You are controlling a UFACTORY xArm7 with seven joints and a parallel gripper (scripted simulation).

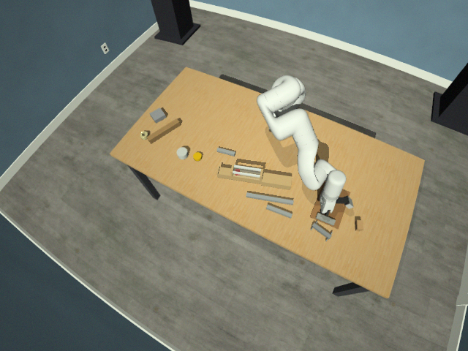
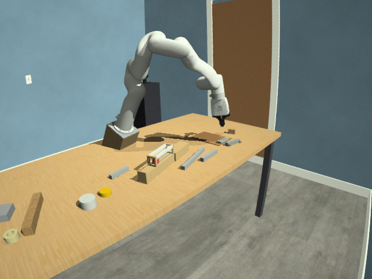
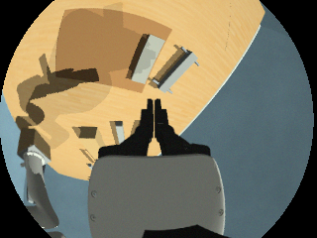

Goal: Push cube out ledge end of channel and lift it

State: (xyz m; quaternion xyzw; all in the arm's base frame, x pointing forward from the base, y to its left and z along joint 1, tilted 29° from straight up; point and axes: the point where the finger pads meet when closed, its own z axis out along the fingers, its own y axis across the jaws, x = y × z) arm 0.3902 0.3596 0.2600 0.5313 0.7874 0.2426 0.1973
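Exterior view shows a wood-grain table point(image 2: 90, 240) on dark legs, standing on a grey plank floor point(image 2: 270, 234) in a room with blue walls point(image 2: 60, 45) and a brown door panel point(image 2: 243, 60). Near the middle of the table's front edge, the channel point(image 2: 158, 162) holds a red cube point(image 2: 157, 160) inside. Toward the table's far end, the tool point(image 2: 222, 121) hangs above a brown mat point(image 2: 210, 136), fingers pressed together on nothing.
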